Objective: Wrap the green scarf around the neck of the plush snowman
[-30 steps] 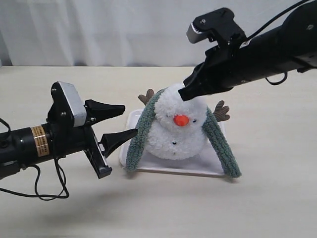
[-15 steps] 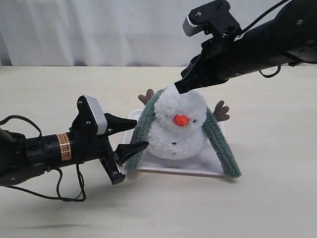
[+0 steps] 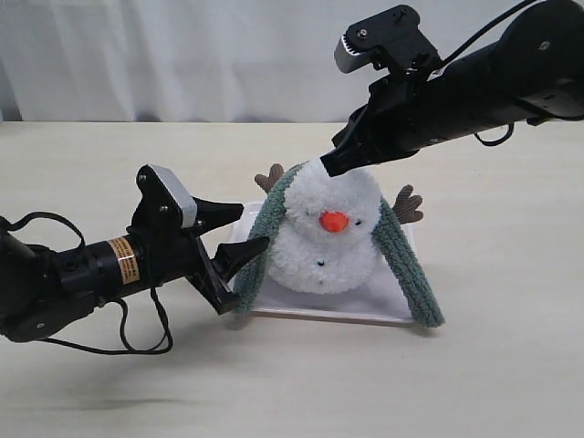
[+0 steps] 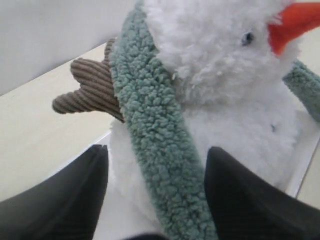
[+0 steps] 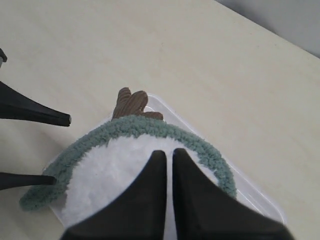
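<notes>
On the pale counter (image 3: 511,383) lay a flat white tray (image 3: 365,313), and upright on it, facing the exterior view, stood the plush snowman (image 3: 324,251). Draped over the back of its head was the green scarf (image 3: 406,274), both ends hanging down the sides to the tray edge, not yet crossed in front. Looked like the step of taking one hanging end. At the left tool (image 3: 254,226), jaws stood wide apart, one on each side of the nearer scarf end, nothing clamped. At the right tool (image 3: 328,165), jaws were pressed together and empty, at the top of the head; touching or not, could not tell. Probably needed next: closing on that end and carrying it across the snowman's neck (image 4: 200,100), under the orange nose (image 3: 334,220).
</notes>
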